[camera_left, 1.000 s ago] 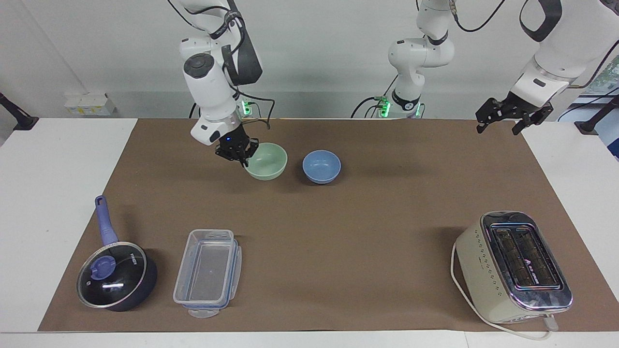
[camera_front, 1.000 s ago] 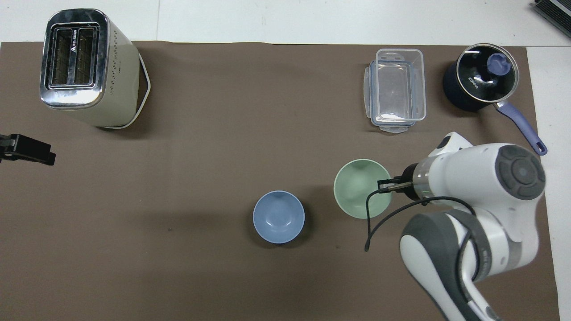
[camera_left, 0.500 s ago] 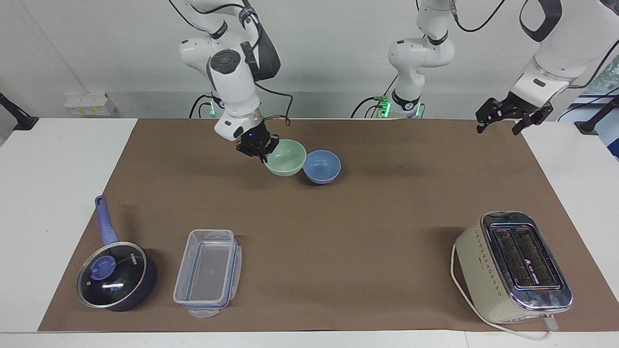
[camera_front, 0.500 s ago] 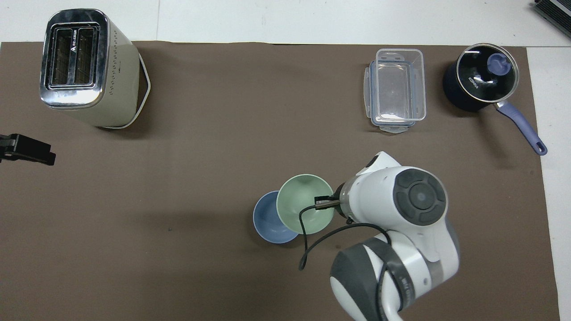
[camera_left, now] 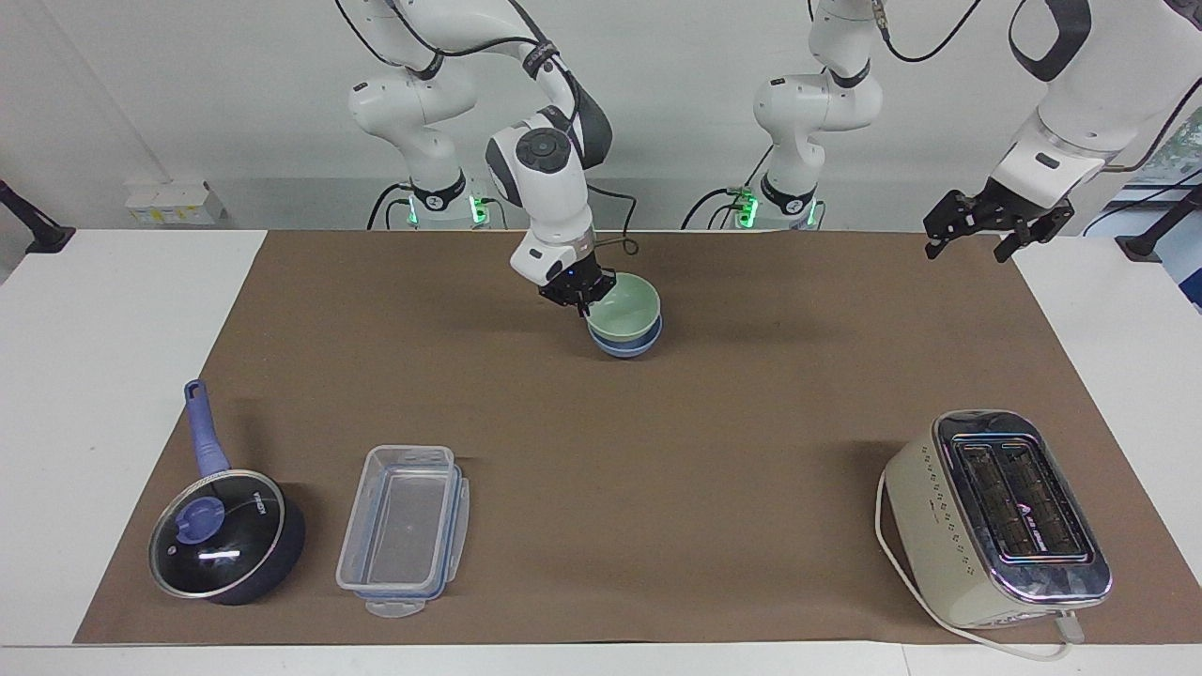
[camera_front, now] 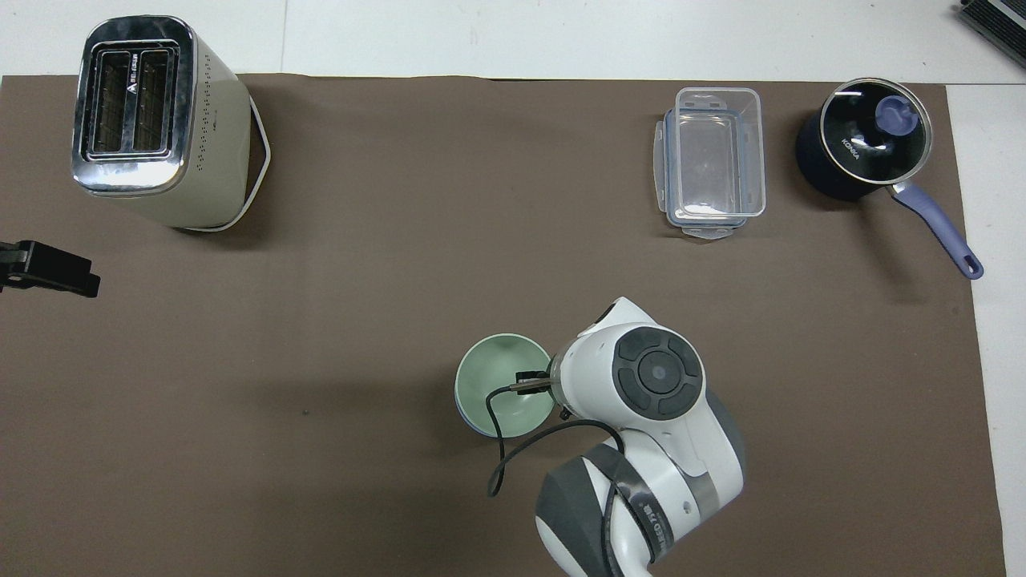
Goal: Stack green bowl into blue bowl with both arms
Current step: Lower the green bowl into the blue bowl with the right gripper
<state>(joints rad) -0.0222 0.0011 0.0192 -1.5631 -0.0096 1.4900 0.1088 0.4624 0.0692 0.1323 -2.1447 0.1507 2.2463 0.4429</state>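
The pale green bowl (camera_left: 627, 308) sits nested in the periwinkle-blue bowl (camera_left: 624, 345), of which only the lower wall shows. In the overhead view the green bowl (camera_front: 497, 385) covers the blue bowl, whose rim (camera_front: 466, 417) shows as a thin sliver. My right gripper (camera_left: 582, 299) is shut on the green bowl's rim, on the side toward the right arm's end; its hand hides the fingers in the overhead view. My left gripper (camera_left: 977, 230) waits raised over the table's edge at the left arm's end, and shows in the overhead view (camera_front: 50, 271).
A cream toaster (camera_left: 995, 516) stands far from the robots toward the left arm's end. A clear plastic container (camera_left: 404, 528) and a lidded dark saucepan (camera_left: 225, 530) with a blue handle stand far from the robots toward the right arm's end.
My right gripper carried the green bowl sideways toward the left arm's end, from beside the blue bowl to over and into it. The left arm has not moved.
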